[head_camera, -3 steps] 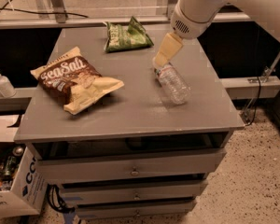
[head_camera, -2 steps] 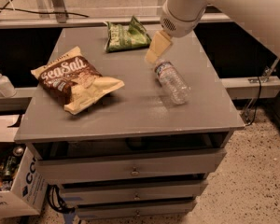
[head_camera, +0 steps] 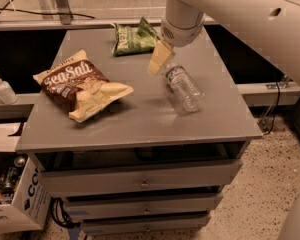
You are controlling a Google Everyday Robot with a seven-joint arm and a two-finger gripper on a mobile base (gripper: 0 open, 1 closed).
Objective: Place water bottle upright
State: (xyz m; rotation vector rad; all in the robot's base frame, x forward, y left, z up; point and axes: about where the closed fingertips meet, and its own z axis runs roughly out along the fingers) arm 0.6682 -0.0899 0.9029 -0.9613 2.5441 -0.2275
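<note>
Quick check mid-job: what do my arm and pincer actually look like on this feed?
The arm is a thick, smooth off-white tube with two small dark round holes; its round wrist has a dotted vent patch. The pincer, pale tan and wedge-shaped, sits over the table beside the cap of the water bottle. No cables show on the arm.

1. The water bottle (head_camera: 185, 86) lies on its side on the right half of the cabinet top (head_camera: 140, 121), cap toward the back.
2. The gripper (head_camera: 159, 60) hangs just left of the cap end.
3. A large chip bag (head_camera: 80, 86) lies at the left; a smaller bag (head_camera: 135, 38) lies at the back.
4. A pump dispenser (head_camera: 2, 88) stands on a ledge left of the cabinet, above a cardboard box (head_camera: 15, 206).
</note>
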